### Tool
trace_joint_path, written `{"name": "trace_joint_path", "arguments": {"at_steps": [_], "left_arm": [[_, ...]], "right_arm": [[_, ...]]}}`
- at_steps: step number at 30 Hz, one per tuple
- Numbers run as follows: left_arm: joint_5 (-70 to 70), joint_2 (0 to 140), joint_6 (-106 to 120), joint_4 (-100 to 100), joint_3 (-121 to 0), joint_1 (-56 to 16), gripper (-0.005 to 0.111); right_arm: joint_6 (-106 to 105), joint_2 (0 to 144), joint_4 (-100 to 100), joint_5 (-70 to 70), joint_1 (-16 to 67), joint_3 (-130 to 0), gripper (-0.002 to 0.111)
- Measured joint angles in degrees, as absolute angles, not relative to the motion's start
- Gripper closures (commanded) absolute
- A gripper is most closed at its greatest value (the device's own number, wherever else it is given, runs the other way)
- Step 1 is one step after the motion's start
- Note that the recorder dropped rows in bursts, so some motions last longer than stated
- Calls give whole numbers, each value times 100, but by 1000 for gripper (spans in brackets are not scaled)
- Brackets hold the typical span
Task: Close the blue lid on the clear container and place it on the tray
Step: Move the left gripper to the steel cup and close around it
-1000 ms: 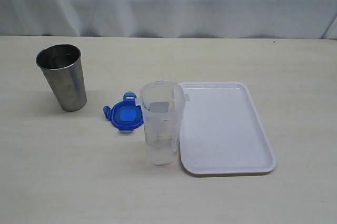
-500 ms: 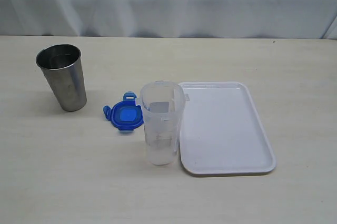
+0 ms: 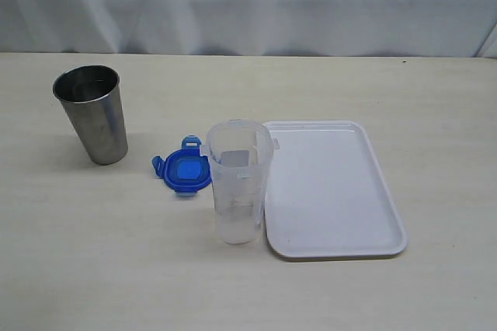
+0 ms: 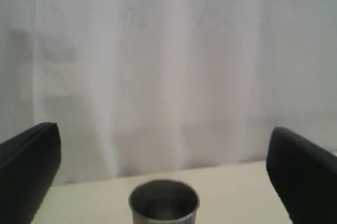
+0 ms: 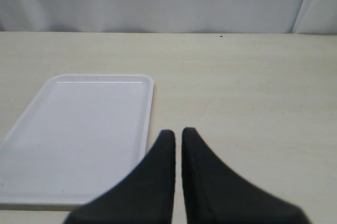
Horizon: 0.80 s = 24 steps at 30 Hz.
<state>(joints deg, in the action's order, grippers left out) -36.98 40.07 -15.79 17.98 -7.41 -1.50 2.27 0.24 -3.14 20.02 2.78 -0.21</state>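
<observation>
Both lid (image 3: 185, 170) and container (image 3: 237, 191) had stayed put on the table (image 3: 116, 269) by the tray (image 3: 334, 191). Left fingers (image 4: 295, 176) stood wide open, right fingers (image 5: 202, 182) shut, all empty; nothing was started.

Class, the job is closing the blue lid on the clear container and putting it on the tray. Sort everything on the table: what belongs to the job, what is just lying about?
Belongs to the job: blue lid, clear container, tray.
Just lying about: steel cup.
</observation>
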Motion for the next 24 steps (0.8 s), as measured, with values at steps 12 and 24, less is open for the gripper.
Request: {"name": "trace_joint_path", "arguments": {"at_steps": [12, 24], "left_arm": [[-4588, 6530, -899, 1858, -744, -150, 2], [-6359, 8900, -269, 1858, -1108, -150, 2]], "right_arm": [[227, 24, -314, 2002, 278, -21, 104], [227, 24, -314, 2002, 278, -21, 104]]}}
